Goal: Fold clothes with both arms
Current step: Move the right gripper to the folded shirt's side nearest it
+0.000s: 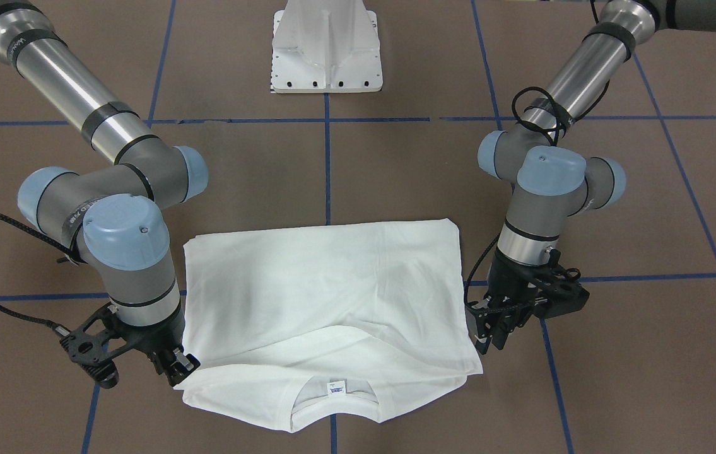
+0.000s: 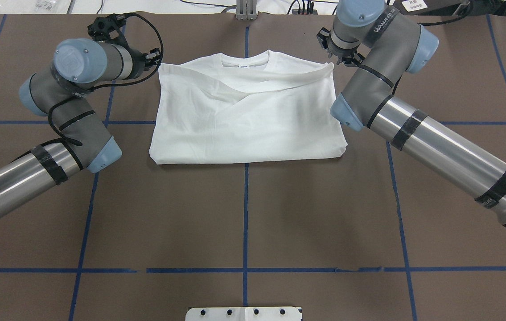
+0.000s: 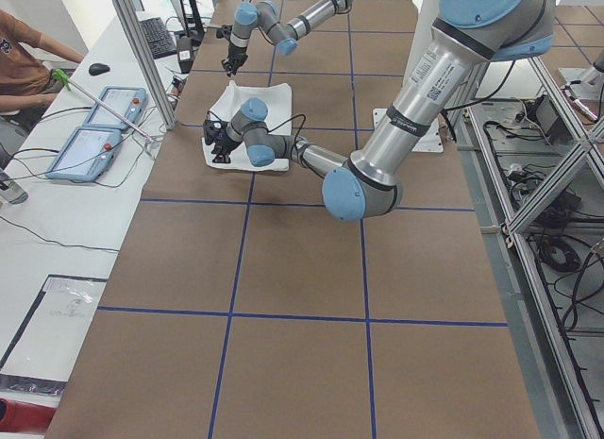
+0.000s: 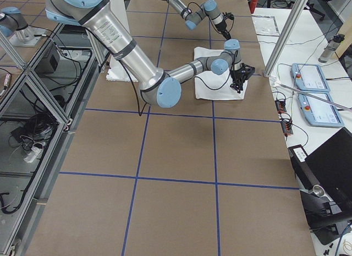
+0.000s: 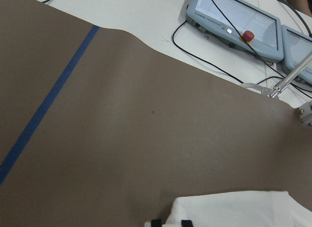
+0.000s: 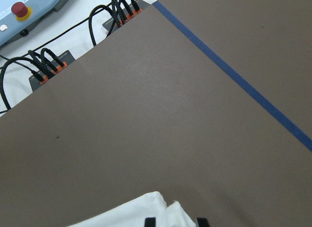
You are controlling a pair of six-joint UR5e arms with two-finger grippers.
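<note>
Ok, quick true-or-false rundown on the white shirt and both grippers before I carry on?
1. The white cotton T-shirt has its ribbed collar toward the white pedestal base. False: the collar lies at the edge farthest from it.
2. The left gripper and right gripper stand at the shirt's collar-end corners. True.
3. The sleeves are spread out sideways. False: none sticks out; the shirt forms a rough rectangle.
4. A small neck label shows inside the collar. True.

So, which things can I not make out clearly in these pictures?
Neck label print: too small, front-facing view.
Right gripper at the T-shirt corner: contact unclear; overhead, its own wrist hides it.
Left gripper: wrist view's bottom edge cuts off all but fingertips.
Side views: both grippers too small.
</note>
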